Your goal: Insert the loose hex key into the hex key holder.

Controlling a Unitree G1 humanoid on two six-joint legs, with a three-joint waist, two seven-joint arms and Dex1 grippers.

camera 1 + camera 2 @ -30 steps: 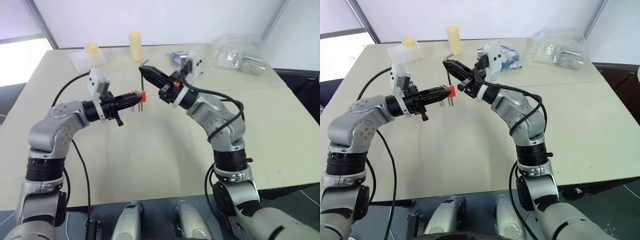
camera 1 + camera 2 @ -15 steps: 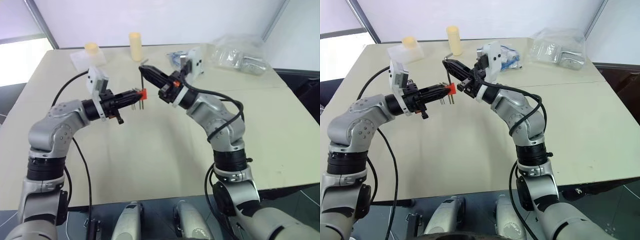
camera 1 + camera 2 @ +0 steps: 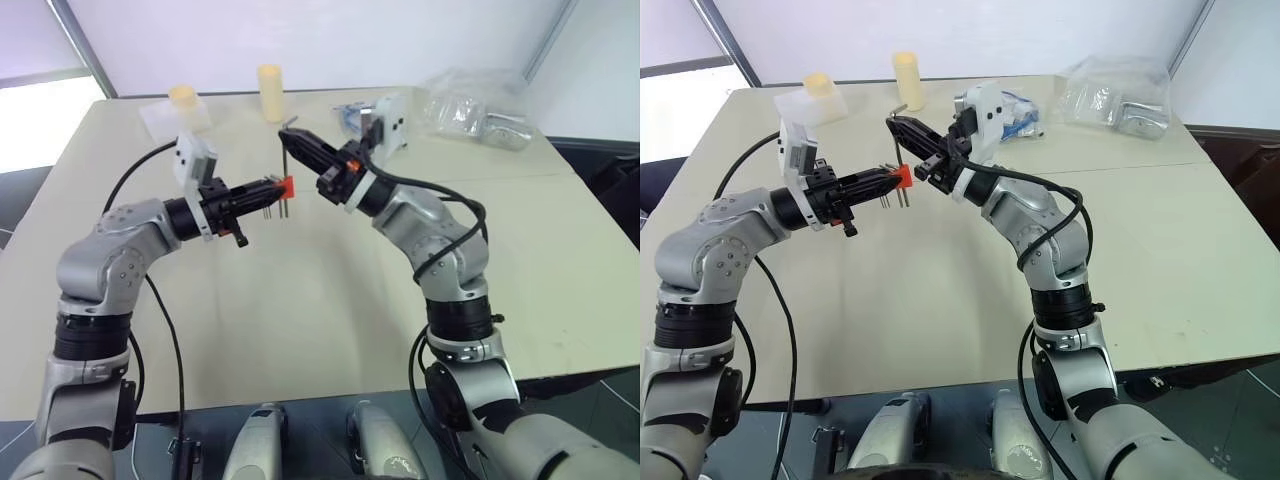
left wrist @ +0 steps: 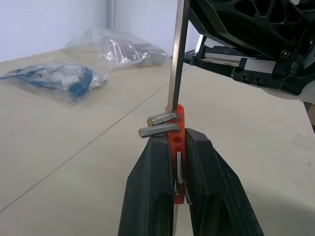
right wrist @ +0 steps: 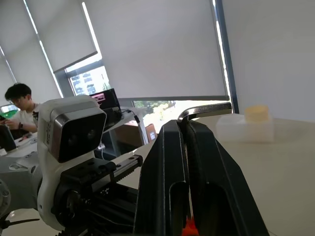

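Left eye view: two robot arms meet above a beige table (image 3: pixel 300 330). At left, the left gripper (image 3: pixel 275 190) is clamped on the hex key holder (image 4: pixel 175 147), a small red-orange block with short keys sticking out. At right, the right gripper (image 3: pixel 290 140) is closed around the loose hex key (image 4: pixel 178 54), whose long shaft stands upright with its lower end at the holder's top. Clear plastic bags (image 3: pixel 475 105) and a yellow cylinder (image 3: pixel 270 92) lie along the table's far edge.
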